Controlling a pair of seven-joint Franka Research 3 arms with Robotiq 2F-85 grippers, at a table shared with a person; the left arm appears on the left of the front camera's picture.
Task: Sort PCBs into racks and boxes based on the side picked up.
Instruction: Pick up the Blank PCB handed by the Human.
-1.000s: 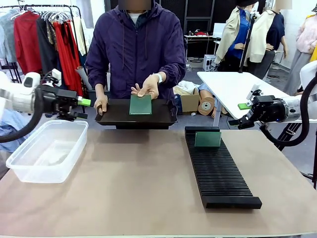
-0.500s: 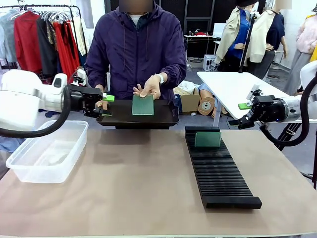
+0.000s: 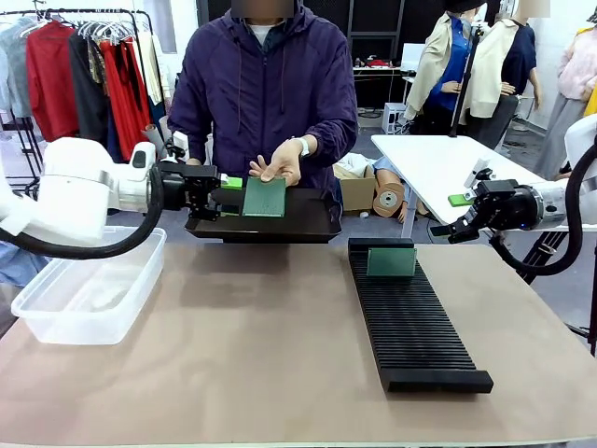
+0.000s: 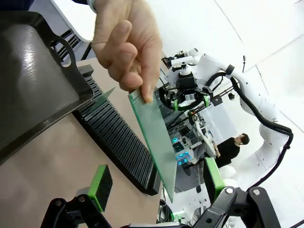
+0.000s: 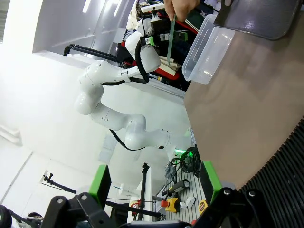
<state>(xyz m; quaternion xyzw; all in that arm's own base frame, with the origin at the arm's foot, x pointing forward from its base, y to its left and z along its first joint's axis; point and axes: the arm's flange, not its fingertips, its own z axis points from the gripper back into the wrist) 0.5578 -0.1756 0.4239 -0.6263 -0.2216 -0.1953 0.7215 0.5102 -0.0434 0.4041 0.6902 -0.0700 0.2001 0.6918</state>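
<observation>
My left gripper (image 3: pixel 228 193) sits with jaws wide, just beside the left edge of the PCB (image 3: pixel 265 197). The person's hand (image 3: pixel 278 164) holds it upright over the black tray (image 3: pixel 312 222), face toward me; I cannot tell its long axis. The right gripper (image 3: pixel 453 216) hangs wide and empty. A second PCB (image 3: pixel 391 262) stands crosswise at the far end of the rack (image 3: pixel 420 336).

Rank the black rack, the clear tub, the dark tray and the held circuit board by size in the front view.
1. Black rack and clear tub: too alike to rank.
2. Dark tray.
3. Held circuit board.
</observation>
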